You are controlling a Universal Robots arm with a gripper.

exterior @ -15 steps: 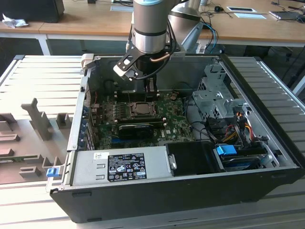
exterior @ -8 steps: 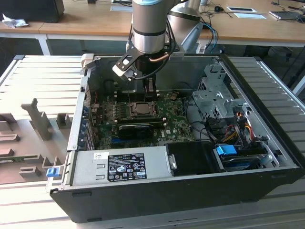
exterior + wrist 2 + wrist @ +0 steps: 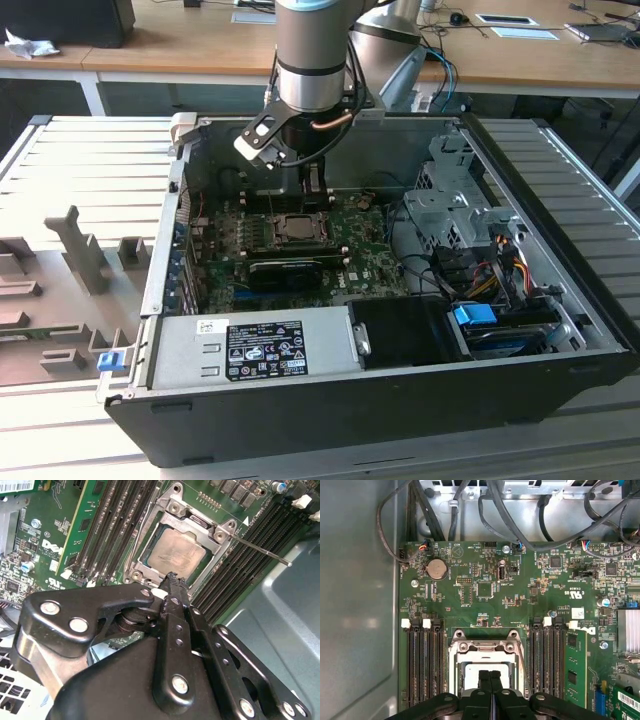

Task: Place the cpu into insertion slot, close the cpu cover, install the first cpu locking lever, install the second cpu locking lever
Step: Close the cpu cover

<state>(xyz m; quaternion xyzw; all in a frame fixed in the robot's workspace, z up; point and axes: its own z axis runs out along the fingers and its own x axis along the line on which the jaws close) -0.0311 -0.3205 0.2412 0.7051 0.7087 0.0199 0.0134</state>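
The gripper (image 3: 172, 577) has its fingers pressed together on nothing, tips hanging over one edge of the insertion slot (image 3: 136, 571); just beyond them lies the single cpu (image 3: 175, 552), seated flat in that slot; the one cpu cover (image 3: 197, 527) lies down around it; one locking lever (image 3: 257, 551) angles off the socket's corner across the memory slots (image 3: 240, 575), seemingly unlatched; a second I cannot make out; the socket sits mid-motherboard (image 3: 485, 610).

first wrist view, cpu (image 3: 470, 676) middle hidden behind hand (image 3: 490, 674), cpu cover (image 3: 485, 656) cut by picture edge; second wrist view, cpu cover near corner behind hand
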